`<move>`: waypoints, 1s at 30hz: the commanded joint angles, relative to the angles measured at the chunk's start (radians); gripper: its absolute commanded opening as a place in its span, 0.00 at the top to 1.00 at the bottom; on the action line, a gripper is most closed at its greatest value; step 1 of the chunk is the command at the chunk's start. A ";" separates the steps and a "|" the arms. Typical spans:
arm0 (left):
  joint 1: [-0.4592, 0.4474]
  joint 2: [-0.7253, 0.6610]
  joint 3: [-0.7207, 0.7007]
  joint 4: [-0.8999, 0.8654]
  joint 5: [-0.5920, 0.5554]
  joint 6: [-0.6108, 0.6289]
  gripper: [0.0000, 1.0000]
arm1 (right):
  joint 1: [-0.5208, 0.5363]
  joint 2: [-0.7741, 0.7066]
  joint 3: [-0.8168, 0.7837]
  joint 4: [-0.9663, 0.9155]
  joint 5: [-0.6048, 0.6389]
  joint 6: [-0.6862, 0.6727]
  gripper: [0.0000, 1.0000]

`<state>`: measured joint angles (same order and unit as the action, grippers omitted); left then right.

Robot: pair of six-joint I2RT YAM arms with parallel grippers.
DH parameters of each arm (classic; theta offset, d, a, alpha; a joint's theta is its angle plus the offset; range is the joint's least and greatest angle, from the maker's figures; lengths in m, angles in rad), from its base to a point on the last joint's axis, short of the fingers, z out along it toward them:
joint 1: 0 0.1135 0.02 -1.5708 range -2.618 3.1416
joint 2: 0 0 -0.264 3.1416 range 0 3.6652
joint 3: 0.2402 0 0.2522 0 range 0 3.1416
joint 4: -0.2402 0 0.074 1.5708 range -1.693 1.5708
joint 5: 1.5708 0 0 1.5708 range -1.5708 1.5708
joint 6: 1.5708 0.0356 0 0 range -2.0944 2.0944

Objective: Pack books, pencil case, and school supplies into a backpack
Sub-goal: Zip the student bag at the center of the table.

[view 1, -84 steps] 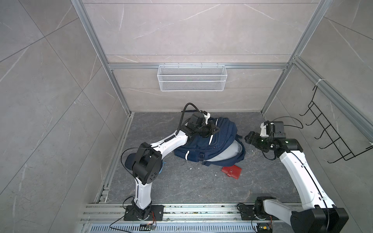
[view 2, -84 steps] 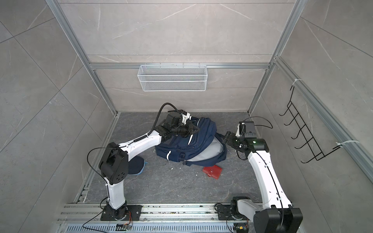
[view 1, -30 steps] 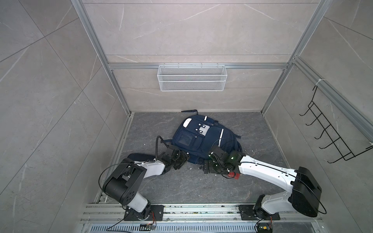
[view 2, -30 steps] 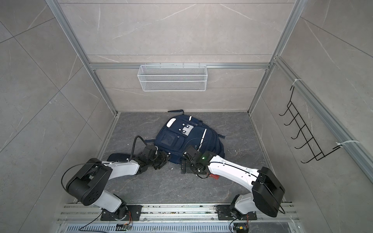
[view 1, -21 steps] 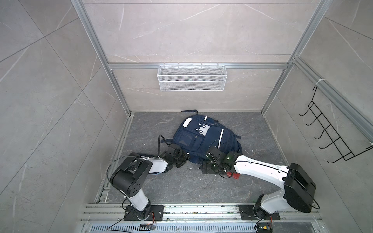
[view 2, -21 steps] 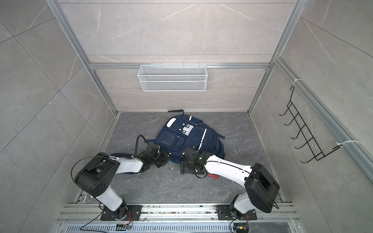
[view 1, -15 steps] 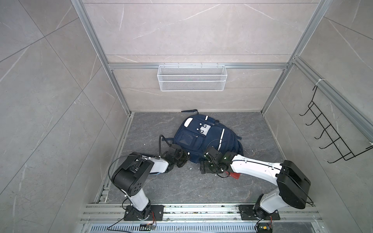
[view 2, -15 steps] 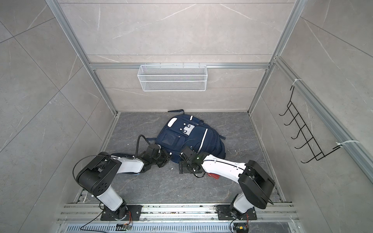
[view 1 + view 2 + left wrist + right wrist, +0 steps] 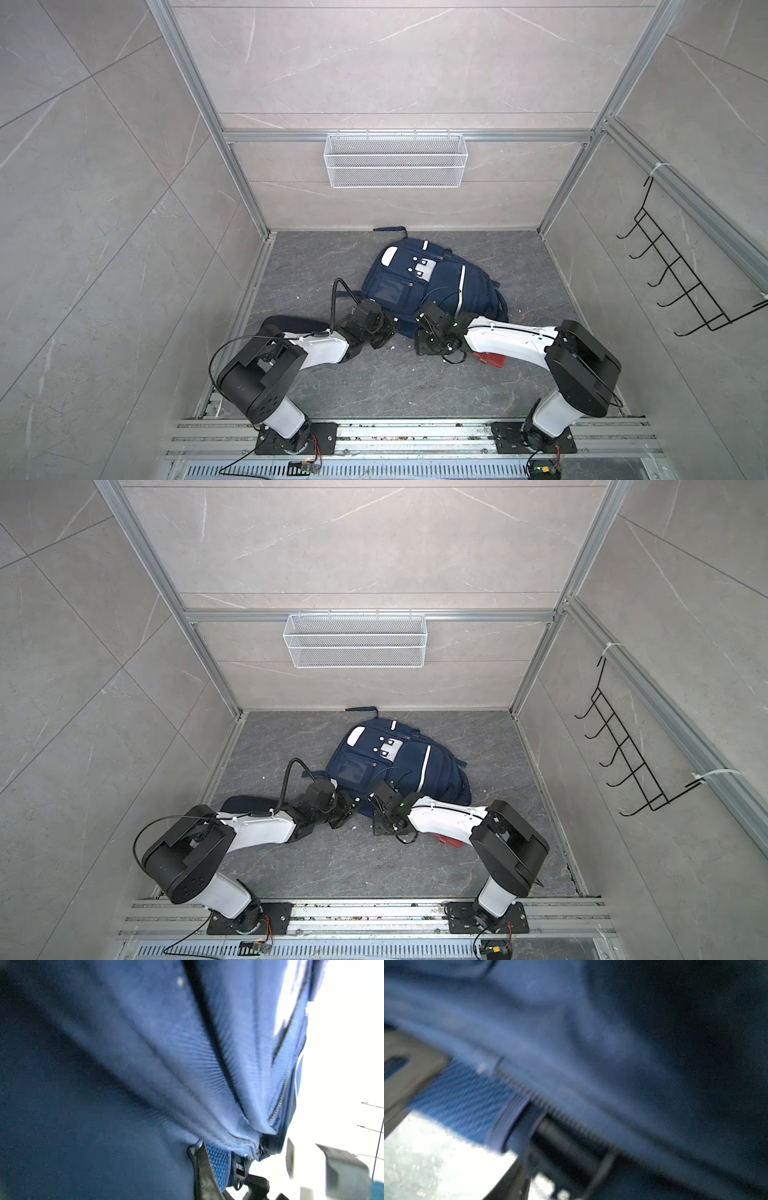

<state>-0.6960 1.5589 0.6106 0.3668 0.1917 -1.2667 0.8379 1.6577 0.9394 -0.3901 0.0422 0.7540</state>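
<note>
**A:** What is lying nearest?

**B:** The red snap case [image 9: 492, 360] is lying on the floor [image 9: 374, 386], partly under the right arm [image 9: 511, 336]. The navy pencil case [image 9: 291, 322] is lying under the left arm [image 9: 320, 345].

**A:** And the grippers?

**B:** The left gripper [image 9: 386, 330] is pinching blue webbing [image 9: 218, 1165] at the backpack [image 9: 440, 286], at its near edge, with its fingers closed. The right gripper [image 9: 424, 332] is reaching the same edge, but I cannot tell its grip.

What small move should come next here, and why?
Probably close the right gripper on the zipper right before it: the left gripper is shut on the near edge of the backpack, no open compartment shows, and the red case and pencil case lie outside.
</note>
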 commanded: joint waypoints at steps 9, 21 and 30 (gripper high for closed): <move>-0.038 -0.071 0.052 -0.050 0.068 0.009 1.00 | -0.027 -0.081 -0.090 0.087 0.101 0.006 0.61; -0.047 -0.071 0.063 -0.035 0.061 0.000 1.00 | -0.028 -0.150 -0.104 0.029 0.134 -0.086 0.90; -0.040 -0.084 0.094 -0.091 0.033 0.035 1.00 | -0.028 -0.210 -0.104 -0.063 0.180 -0.169 1.00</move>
<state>-0.7307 1.5276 0.6662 0.2810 0.1932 -1.2751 0.8204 1.4876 0.8364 -0.3828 0.1520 0.6270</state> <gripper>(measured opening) 0.060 0.096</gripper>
